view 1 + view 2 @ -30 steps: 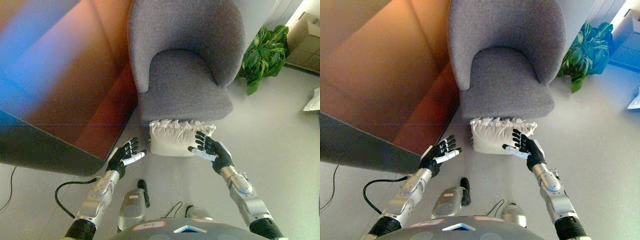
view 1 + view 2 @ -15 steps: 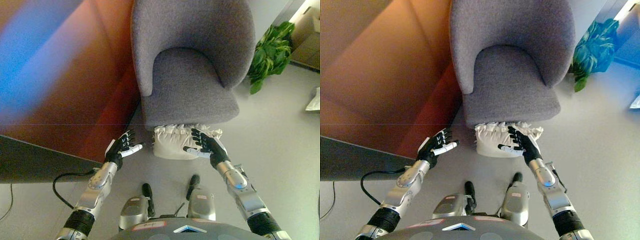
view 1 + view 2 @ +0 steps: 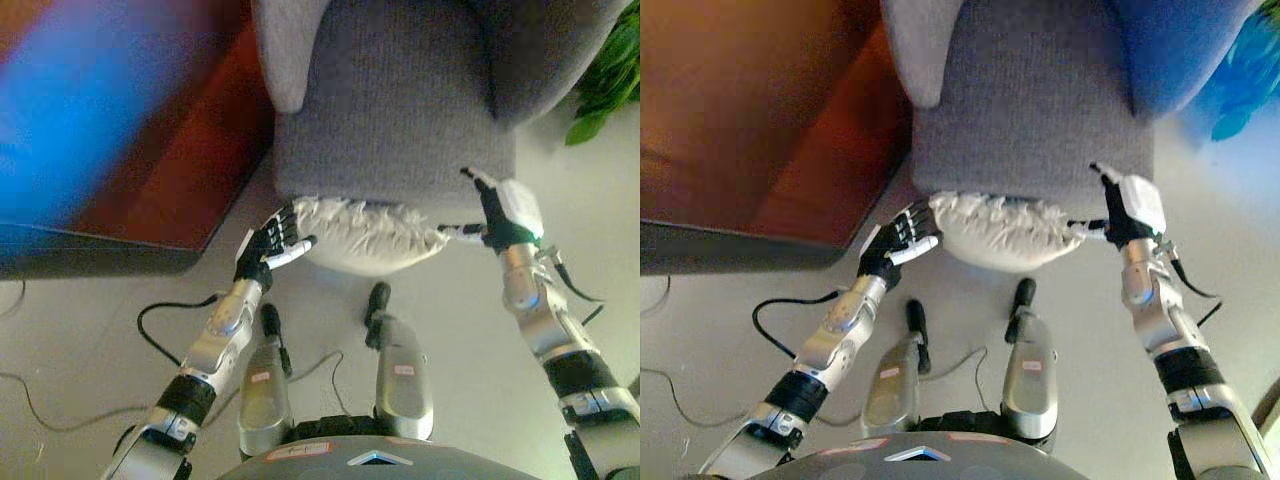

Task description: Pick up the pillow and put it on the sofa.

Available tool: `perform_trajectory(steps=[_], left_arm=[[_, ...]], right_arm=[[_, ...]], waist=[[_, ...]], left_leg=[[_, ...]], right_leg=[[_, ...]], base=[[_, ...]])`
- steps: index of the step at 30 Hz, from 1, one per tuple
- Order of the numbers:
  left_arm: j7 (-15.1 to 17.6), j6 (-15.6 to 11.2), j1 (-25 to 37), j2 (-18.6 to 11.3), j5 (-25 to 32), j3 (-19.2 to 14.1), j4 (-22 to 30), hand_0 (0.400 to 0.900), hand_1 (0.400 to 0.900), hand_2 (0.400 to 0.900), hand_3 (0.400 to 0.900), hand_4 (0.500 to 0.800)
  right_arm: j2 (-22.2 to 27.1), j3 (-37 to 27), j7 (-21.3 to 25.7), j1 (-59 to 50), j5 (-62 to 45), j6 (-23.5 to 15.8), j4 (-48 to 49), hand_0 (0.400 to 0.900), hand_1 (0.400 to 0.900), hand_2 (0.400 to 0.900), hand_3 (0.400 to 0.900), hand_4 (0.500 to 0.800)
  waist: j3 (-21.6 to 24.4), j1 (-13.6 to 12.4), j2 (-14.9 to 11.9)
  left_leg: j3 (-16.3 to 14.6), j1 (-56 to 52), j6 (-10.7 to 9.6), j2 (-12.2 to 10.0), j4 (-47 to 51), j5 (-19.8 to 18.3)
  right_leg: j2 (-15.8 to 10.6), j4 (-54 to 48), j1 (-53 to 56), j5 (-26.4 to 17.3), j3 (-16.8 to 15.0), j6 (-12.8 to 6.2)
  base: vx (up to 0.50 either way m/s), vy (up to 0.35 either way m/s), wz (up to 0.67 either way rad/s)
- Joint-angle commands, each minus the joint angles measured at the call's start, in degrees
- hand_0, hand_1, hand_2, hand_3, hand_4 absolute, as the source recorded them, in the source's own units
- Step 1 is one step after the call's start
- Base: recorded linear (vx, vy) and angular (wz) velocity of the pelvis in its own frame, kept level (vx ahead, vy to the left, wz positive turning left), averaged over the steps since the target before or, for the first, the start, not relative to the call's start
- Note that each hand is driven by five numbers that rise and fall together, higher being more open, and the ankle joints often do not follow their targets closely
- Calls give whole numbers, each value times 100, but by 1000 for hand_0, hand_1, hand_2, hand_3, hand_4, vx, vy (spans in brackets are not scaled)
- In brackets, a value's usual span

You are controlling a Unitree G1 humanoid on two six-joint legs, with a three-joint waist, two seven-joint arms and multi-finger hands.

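The left robot hand (image 3: 272, 243) reaches forward on a nearly straight arm coming up from the lower left. Its fingers are extended and spread, with the tips at the left end of the white pillow (image 3: 368, 234); the thumb points toward the pillow's lower edge. Nothing is curled round the cloth, so this robot hand stands flat and open against the pillow's side.

The right robot hand (image 3: 1120, 212) comes up from the lower right on an arm bent slightly inward. Its back faces the camera, one finger stands up against the front edge of the grey armchair (image 3: 395, 110), and the thumb stretches left to touch the pillow's right corner. The fingers look straight rather than closed, and it grips nothing that can be seen.

The pillow, white with a gathered, ruffled top edge, lies on the pale floor (image 3: 100, 330) directly against the front of the armchair's seat, between the two robot hands and partly tucked under the seat's front rim.

A reddish-brown wooden panel (image 3: 760, 110) stands to the left of the chair. Green plant leaves (image 3: 605, 85) show at the upper right.

No writing or label on the pillow or the chair can be read.
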State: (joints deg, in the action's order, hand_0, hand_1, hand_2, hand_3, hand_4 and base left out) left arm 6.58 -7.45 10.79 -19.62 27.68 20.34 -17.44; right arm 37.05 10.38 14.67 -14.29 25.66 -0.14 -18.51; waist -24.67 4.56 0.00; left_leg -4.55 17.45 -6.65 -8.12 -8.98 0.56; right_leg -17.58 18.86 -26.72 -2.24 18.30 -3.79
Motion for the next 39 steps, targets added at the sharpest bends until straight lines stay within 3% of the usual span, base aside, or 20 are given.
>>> perform_trajectory(steps=[1,9,10,15,22,25,26,27,28,33,39], left_arm=[[263,-661,308,-115,181,-288,658,900,900,900,900,800],[557,-878,980,-50,74,-343,836,900,900,900,900,800],[576,-891,1024,-40,63,-343,870,900,900,900,900,800],[664,-989,1300,-29,173,-377,1048,900,900,900,900,800],[854,-1120,1495,-211,362,-366,1408,900,900,900,900,800],[884,-1125,1492,-417,405,-312,1629,900,900,900,900,800],[866,-1091,1469,-467,412,-293,1688,900,900,900,900,800],[872,-1067,1421,-489,425,-288,1733,900,900,900,900,800],[878,-1059,1368,-502,458,-285,1761,900,900,900,900,800],[881,-974,1251,-450,524,-270,1718,900,900,900,900,800],[902,-988,1319,-407,573,-271,1685,900,900,900,900,800]], right_arm=[[-52,145,390,-427,156,-126,276,900,900,900,900,800],[-205,172,596,-964,-5,-156,126,900,900,900,900,800],[-220,204,606,-1024,-14,-161,105,900,900,900,900,800],[-285,212,782,-1414,-127,-127,-115,900,900,900,900,800],[12,437,1421,-2862,-99,222,-1099,900,900,900,900,800],[181,794,1379,-3678,-221,373,-1735,900,900,900,900,800],[180,893,1292,-3911,-329,396,-1849,614,614,614,614,628],[178,891,1307,-4045,-447,381,-1895,614,614,614,614,628],[186,926,1295,-4075,-511,362,-1874,400,400,400,400,500],[165,790,1227,-3842,-519,353,-1386,400,400,400,400,500],[126,687,1201,-3906,-533,344,-1451,400,400,400,400,500]], waist=[[-25,-16,-6],[-342,87,99],[-344,70,132],[-462,42,223],[-508,-206,457],[-509,-328,498],[-510,-348,496],[-511,-361,485],[-512,-373,459],[-512,-348,331],[-508,-391,281]], left_leg=[[-18,231,138,-58,-965,-852],[-38,2202,250,254,-2043,-1087],[5,2341,239,245,-2182,-1262],[114,3509,301,338,-2854,-1345],[290,4974,363,534,-3651,-1410],[314,5413,383,639,-3913,-1444],[305,5518,386,655,-3988,-1453],[295,5610,395,658,-4046,-1461],[281,5675,396,664,-4086,-1468],[292,5842,422,723,-4168,-1467],[345,5906,436,776,-4218,-1451]], right_leg=[[-420,337,-382,-149,-387,-681],[-758,943,-1985,-270,-756,-747],[-752,1119,-2122,-110,-816,-815],[-813,1666,-3088,16,-996,-769],[-842,2478,-4574,233,-1262,-702],[-874,2827,-5093,309,-1441,-678],[-888,2907,-5217,327,-1467,-671],[-897,2990,-5341,334,-1498,-663],[-902,3011,-5417,337,-1531,-656],[-869,3057,-5580,340,-1581,-648],[-862,3088,-5618,377,-1588,-646]], base=[[-88,23,4],[-160,59,11],[-64,44,6],[-118,31,16],[-68,50,14],[-18,83,7],[6,79,-1],[11,74,-5],[15,61,-7],[13,34,-4],[0,4,1]])
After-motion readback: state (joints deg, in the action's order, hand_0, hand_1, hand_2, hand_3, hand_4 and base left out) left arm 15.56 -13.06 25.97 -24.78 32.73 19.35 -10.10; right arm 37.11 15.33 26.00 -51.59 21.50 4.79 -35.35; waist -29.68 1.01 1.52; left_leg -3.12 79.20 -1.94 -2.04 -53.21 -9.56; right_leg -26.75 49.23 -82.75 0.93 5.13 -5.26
